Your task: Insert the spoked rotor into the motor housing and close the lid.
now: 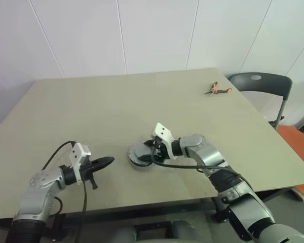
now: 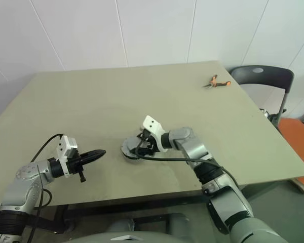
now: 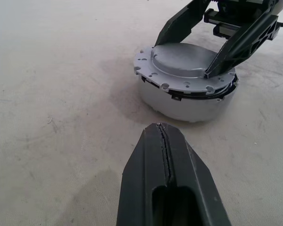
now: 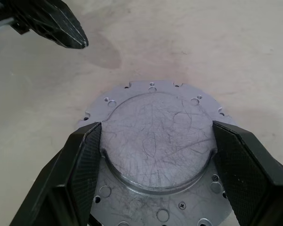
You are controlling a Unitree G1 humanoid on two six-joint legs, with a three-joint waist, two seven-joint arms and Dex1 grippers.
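beige table [image 1: 142, 101], white panel wall | left gripper [image 1: 107, 161] fingers pressed together, empty, beside motor housing [image 3: 188, 101] | lid [image 4: 155, 141] atop housing, right gripper [image 4: 155, 162] fingers spread around its dome | advice: seat lid flush, square, before release

You can't see inside the motor housing [image 3: 186, 101] at all, the lid [image 4: 158, 141] covers it, so no telling if the rotor's in. The chair [image 1: 261, 86] beyond the counter [image 1: 91, 116] is cut off, and the orange-handled thing [image 1: 217, 90] near it looks like a pair of pliers.
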